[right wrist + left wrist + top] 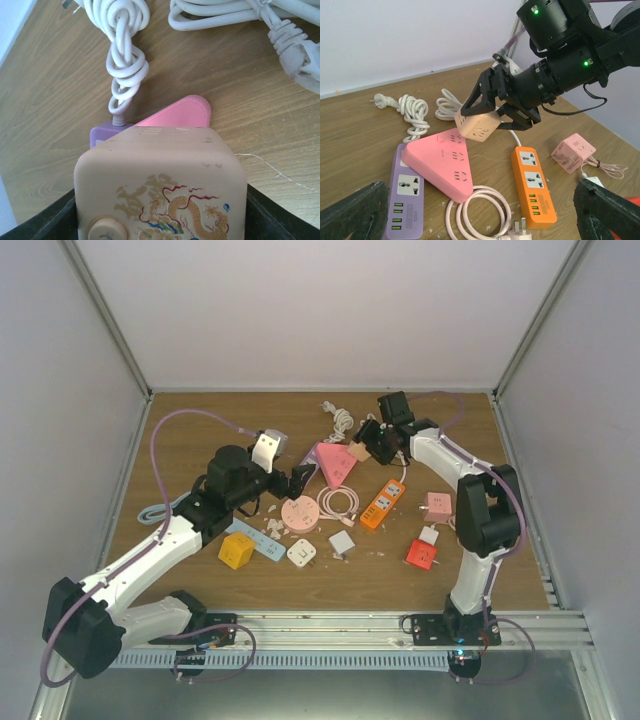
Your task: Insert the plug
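Gripping the beige cube adapter (479,126), your right gripper (496,116) holds it at the far tip of the pink triangular strip (442,162); contact is unclear. Your left gripper (302,481) hovers spread and empty near the round pink socket (299,513). White walls (330,310) enclose the cluttered wooden tabletop (200,440).
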You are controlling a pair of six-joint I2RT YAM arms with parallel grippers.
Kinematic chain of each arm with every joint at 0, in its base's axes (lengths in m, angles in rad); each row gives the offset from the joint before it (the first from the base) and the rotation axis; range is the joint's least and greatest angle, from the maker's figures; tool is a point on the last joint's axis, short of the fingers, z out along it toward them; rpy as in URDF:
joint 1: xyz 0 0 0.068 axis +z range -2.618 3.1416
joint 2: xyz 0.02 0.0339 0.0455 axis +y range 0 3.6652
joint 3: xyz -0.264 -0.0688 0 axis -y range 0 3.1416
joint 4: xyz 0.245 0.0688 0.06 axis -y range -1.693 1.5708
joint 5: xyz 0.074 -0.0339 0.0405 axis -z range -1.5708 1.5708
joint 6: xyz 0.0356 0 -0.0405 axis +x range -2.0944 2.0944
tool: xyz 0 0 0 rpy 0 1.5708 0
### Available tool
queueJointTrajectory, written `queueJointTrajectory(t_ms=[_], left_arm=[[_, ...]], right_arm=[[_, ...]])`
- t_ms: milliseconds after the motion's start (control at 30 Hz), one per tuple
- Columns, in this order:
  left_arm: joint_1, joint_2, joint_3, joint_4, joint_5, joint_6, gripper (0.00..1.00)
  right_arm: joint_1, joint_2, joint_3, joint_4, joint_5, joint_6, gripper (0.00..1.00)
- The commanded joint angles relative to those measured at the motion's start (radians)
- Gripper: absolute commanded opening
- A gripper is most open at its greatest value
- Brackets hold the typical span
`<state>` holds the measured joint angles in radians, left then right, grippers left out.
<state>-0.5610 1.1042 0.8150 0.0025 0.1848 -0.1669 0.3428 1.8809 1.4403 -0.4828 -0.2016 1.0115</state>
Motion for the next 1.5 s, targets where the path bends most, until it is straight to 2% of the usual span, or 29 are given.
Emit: queueJointTrajectory(t_ms=[0,800,1467], left_arm=[[0.006,-0.015,-0.01,0.033,-0.025,0.001,0.99],[0.007,0.004,-0.009,0.024,-0.047,-0.01,0.99],[0.007,0.022,-0.004,0.008,-0.058,-0.006,0.99]], right_arm=[[-0.002,0.019,0.036,-0.003,0.026,0.011,0.44],[0.002,0.074,0.047,0.047,0.046,0.012,0.46],[0.007,0.121,0.05,0.008,0.057,0.034,0.47]])
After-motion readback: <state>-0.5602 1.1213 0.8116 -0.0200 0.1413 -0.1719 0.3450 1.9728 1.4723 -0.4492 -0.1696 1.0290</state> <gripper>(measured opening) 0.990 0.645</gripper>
